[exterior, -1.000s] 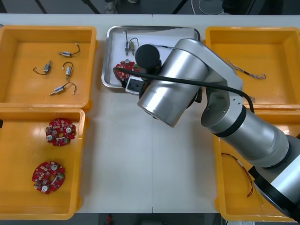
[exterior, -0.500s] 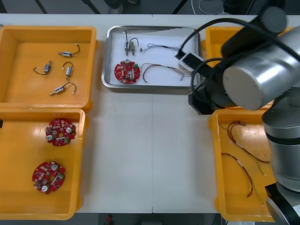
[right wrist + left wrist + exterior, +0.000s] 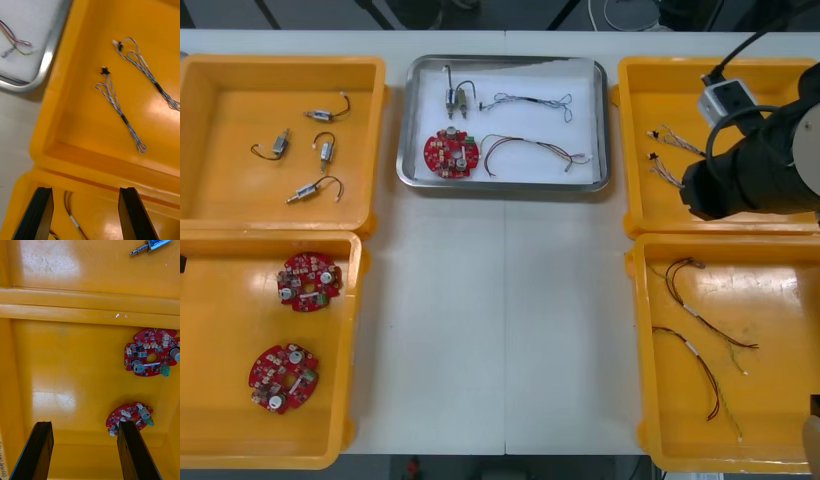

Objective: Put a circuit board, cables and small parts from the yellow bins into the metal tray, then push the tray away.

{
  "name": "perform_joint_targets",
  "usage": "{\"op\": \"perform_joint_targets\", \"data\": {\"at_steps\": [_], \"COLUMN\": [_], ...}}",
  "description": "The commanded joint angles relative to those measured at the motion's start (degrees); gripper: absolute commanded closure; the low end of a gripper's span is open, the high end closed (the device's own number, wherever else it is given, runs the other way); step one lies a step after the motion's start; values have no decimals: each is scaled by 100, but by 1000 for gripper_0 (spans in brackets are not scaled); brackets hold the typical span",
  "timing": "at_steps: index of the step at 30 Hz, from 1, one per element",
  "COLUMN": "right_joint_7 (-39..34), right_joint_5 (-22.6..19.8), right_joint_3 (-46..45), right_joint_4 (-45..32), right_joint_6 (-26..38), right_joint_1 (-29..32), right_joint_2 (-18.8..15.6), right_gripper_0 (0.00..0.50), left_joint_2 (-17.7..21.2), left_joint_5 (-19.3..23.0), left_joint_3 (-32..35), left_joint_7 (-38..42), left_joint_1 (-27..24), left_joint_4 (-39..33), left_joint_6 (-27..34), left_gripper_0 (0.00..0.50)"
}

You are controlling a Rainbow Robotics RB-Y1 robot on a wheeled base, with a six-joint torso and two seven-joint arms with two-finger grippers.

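The metal tray [image 3: 505, 186] holds a round red circuit board [image 3: 452, 152], two small metal parts [image 3: 456, 98], a twisted blue and white cable [image 3: 530, 100] and a red and yellow cable [image 3: 532, 148]. My right arm [image 3: 770, 165] hangs over the far right yellow bin [image 3: 720, 70]. My right gripper [image 3: 85, 191] is open and holds nothing, above the wall between the two right bins, with two twisted blue and white cables [image 3: 120, 108] just beyond its fingers. My left gripper [image 3: 84, 423] is open over the near left bin, close to two red circuit boards [image 3: 152, 357].
The far left bin [image 3: 280, 70] holds several small metal parts [image 3: 315, 188]. Two circuit boards [image 3: 308, 282] lie in the near left bin. The near right bin [image 3: 645, 340] holds red and yellow cables [image 3: 695, 355]. The tray's corner [image 3: 45, 63] shows beside the far right bin.
My right arm has swung from over the tray to the right, above the right bins. The tray's contents, including the red and yellow cable, are uncovered.
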Motion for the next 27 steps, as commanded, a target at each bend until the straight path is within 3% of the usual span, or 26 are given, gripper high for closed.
{"op": "perform_joint_targets", "data": {"at_steps": [1, 7, 18, 27], "right_joint_7": [-157, -174, -306, -1141], "right_joint_5": [-167, -624, -835, -1380], "right_joint_3": [-518, -1212, -1617, -1722], "right_joint_4": [-210, -210, -429, -1159], "right_joint_6": [18, 18, 18, 18], "right_joint_1": [411, 806, 1536, 2248], "right_joint_2": [-466, -563, -580, -554], "right_gripper_0": [0, 0, 0, 0], "left_joint_2": [-40, -40, -40, -40], "left_joint_5": [-53, -53, -53, -53], "left_joint_3": [-72, -72, -72, -72], "left_joint_7": [-343, -343, -343, -343], "left_joint_1": [91, 91, 91, 91], "left_joint_4": [-133, -133, -133, -133], "left_joint_6": [-54, -54, -54, -54], "left_gripper_0": [0, 0, 0, 0]}}
